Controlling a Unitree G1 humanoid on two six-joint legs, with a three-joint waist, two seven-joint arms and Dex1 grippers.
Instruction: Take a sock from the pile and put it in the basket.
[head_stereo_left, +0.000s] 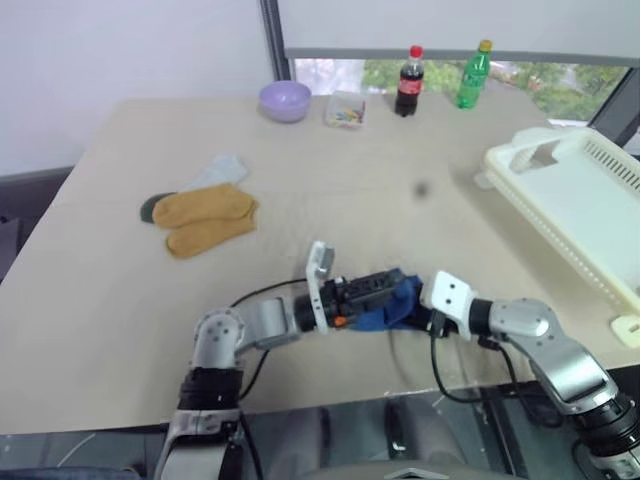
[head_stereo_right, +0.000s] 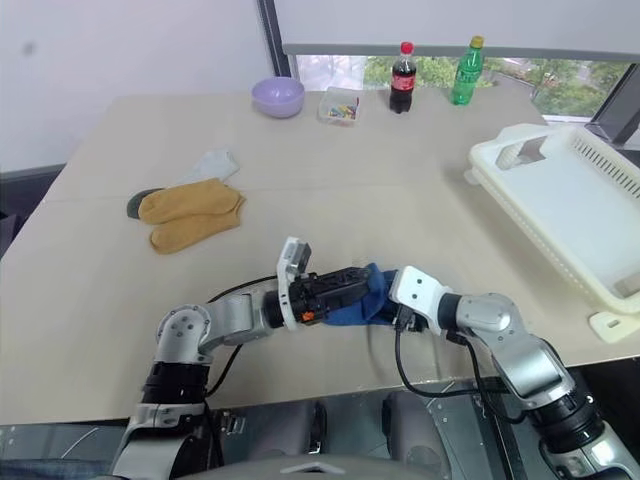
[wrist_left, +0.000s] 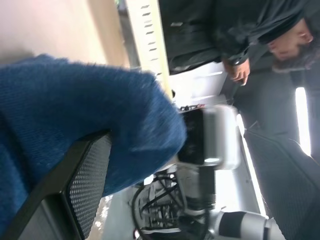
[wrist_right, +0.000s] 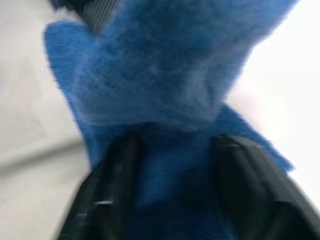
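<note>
- A blue sock (head_stereo_left: 392, 305) lies between the two end effectors, on the bench close to its near edge, in front of the robot.
- The left end effector (head_stereo_left: 395, 290) points sideways toward the right one and lies against the blue sock; in the left wrist view one black finger (wrist_left: 75, 185) sits under the fabric, spread wide from its partner, so the sock lies across it and is not pinched there.
- The right end effector (head_stereo_left: 425, 312) meets the sock from the other side. In the right wrist view its two fingers (wrist_right: 115, 185) stand apart with blue cloth bunched between them; I cannot tell whether they are gripping it or letting go.
- The pile (head_stereo_left: 205, 212) lies on the bench well to the left: two mustard socks side by side, a pale grey one behind them, a dark one peeking out at the left edge.
- The basket (head_stereo_left: 580, 200), cream-white with slotted sides, sits at the bench's right side, well apart from the blue sock.
- Along the far edge stand a lilac bowl (head_stereo_left: 285, 100), a small clear box (head_stereo_left: 345, 109), a cola bottle (head_stereo_left: 410, 80) and a green bottle (head_stereo_left: 475, 75).
- A person (wrist_left: 250, 45) in dark clothes shows in the left wrist view.
</note>
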